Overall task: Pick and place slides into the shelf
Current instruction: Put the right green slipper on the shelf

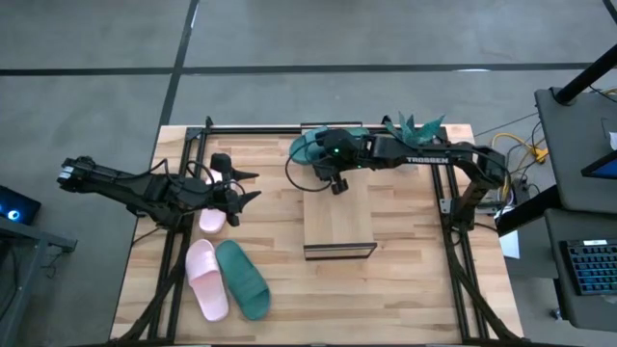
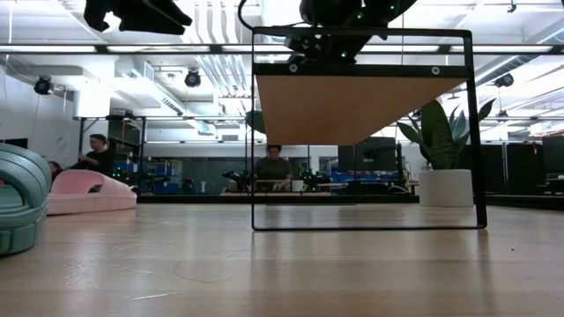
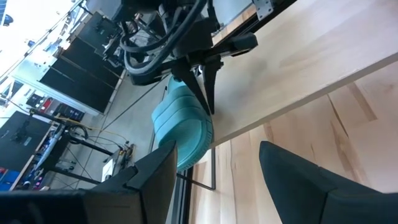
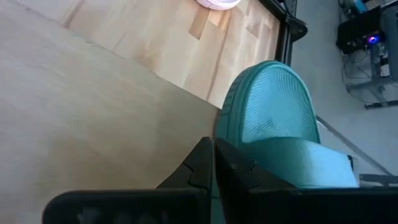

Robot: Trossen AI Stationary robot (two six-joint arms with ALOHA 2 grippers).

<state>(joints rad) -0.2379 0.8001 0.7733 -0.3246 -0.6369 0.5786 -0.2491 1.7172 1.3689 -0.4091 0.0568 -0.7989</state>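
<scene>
A teal slide point(image 1: 307, 147) sits at the far left corner of the light-wood shelf point(image 1: 339, 226) and reaches out past the plank's edge. What bears it does not show. My right gripper point(image 1: 337, 183) is shut, and its fingers slant down right beside this slide point(image 4: 273, 112) over the shelf top. My left gripper point(image 1: 248, 186) hovers open and empty at the table's left, above a pink slide point(image 1: 211, 220). Another pink slide point(image 1: 205, 280) and a teal slide point(image 1: 241, 280) lie sole-down side by side near the front left. My right gripper's shut fingers point(image 3: 205, 93) slant down from the far right onto the teal slide's long side edge point(image 4: 227, 134), next to its strap point(image 4: 311, 165). They lie along the slide's side, not around it. I cannot tell whether the tips touch it.
The black metal frame point(image 1: 193, 145) runs along the table's left, far and right edges. A green plant point(image 1: 415, 123) stands just inside the far edge. Bare wood lies right of the shelf and along the front. People sit in the room beyond the table.
</scene>
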